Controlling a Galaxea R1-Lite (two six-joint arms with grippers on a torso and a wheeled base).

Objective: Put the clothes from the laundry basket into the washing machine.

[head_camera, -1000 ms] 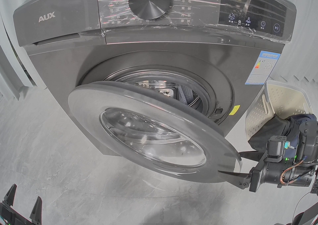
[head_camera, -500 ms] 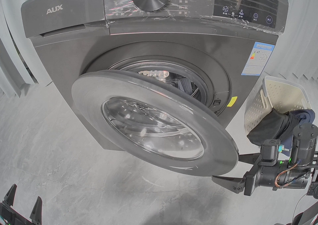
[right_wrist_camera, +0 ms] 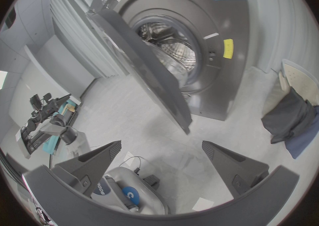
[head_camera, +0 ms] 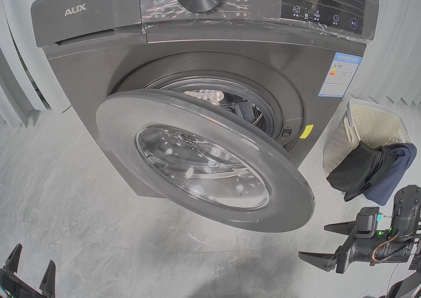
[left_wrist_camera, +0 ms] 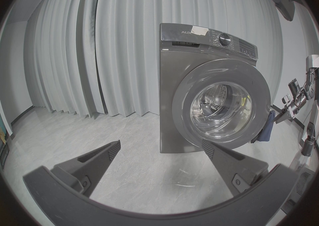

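Two garments, one black [head_camera: 357, 169] and one dark blue [head_camera: 392, 176], hang side by side over the near rim of the laundry basket [head_camera: 377, 123], trailing lengthwise from the rim down toward the floor [head_camera: 66, 198]. The basket stands just beside the washing machine [head_camera: 87, 75] on its right, and the clothes hide its lower part. The machine's door [head_camera: 289, 189] is swung wide, its free edge toward the basket, covering much of the drum [head_camera: 206, 95] mouth. The right gripper [head_camera: 313, 240] hangs near the door's edge, spread wide and empty. The left gripper [head_camera: 34, 256], cut off low at the left, is also spread and empty.
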